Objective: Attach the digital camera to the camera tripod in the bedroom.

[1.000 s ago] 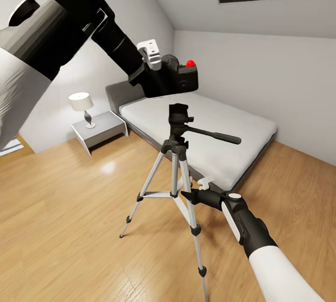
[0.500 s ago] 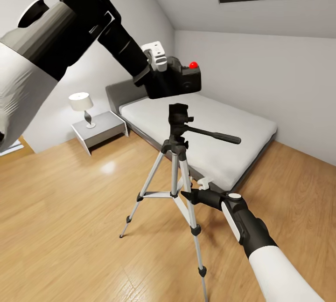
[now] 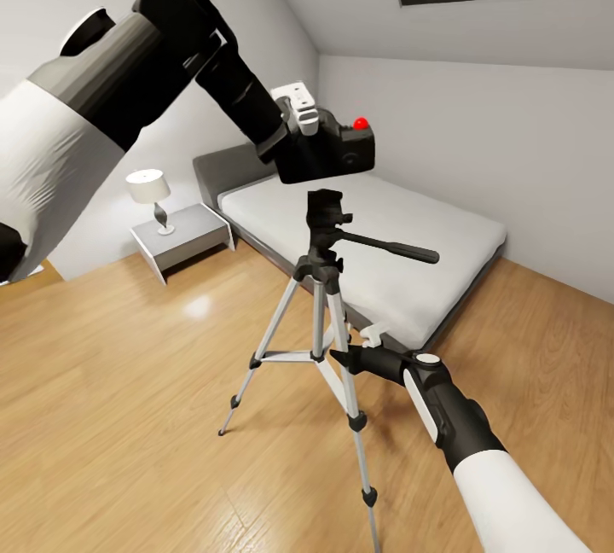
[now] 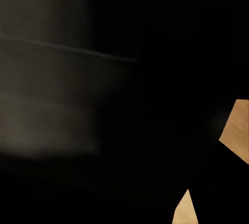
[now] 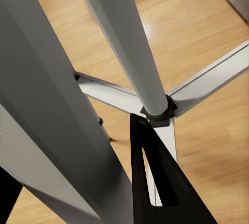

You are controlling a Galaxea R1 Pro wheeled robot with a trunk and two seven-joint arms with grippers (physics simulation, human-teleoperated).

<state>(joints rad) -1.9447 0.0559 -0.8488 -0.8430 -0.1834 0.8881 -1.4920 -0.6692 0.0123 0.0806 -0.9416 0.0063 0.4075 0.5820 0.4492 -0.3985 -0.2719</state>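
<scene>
My left gripper [image 3: 320, 139] is clamped on the camera [image 3: 337, 152], holding it just above the tripod [image 3: 322, 280] head and not touching it. The head view gives me that gap; the left wrist view is mostly the dark camera body [image 4: 78, 99] close up, with slivers of floor [image 4: 236, 128]. My right gripper [image 3: 362, 346] sits at a tripod leg [image 5: 62, 130], which runs right beside its black finger [image 5: 155, 182]; can't tell the jaw width.

The camera tripod [image 3: 321, 314] stands on the floor [image 3: 128, 382] in front of the bed [image 3: 375, 254]; digital camera [image 3: 328, 148] just above its head; nightstand [image 3: 182, 237] w/ 1 lamp [image 3: 149, 195] left of bed.
</scene>
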